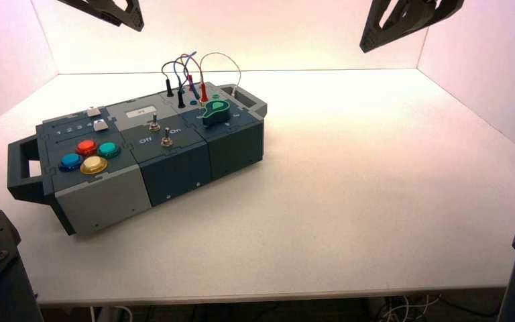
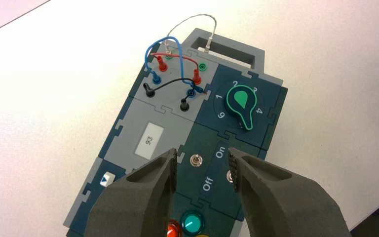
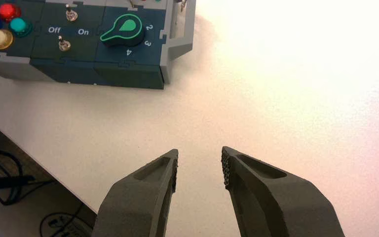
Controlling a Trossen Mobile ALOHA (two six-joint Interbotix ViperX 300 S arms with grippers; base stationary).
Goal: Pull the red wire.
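Note:
The red wire (image 2: 178, 56) arches low between two slim red plugs (image 2: 162, 63) standing in the grey socket panel at the box's far end; one red plug (image 1: 204, 93) also shows in the high view. Blue and black leads cross around it. My left gripper (image 2: 202, 159) hangs open above the two toggle switches, well short of the wire, with nothing between its fingers. Over bare table to the right of the box, my right gripper (image 3: 200, 159) is open and holds nothing.
The box (image 1: 174, 171) stands turned on the white table. It carries a green knob (image 2: 240, 105), toggles (image 2: 195, 160) by "Off" and "On", a label reading 93 (image 2: 148, 139), coloured buttons (image 1: 87, 146) and a pale looping wire (image 2: 200, 19) by the end handle (image 2: 229, 51).

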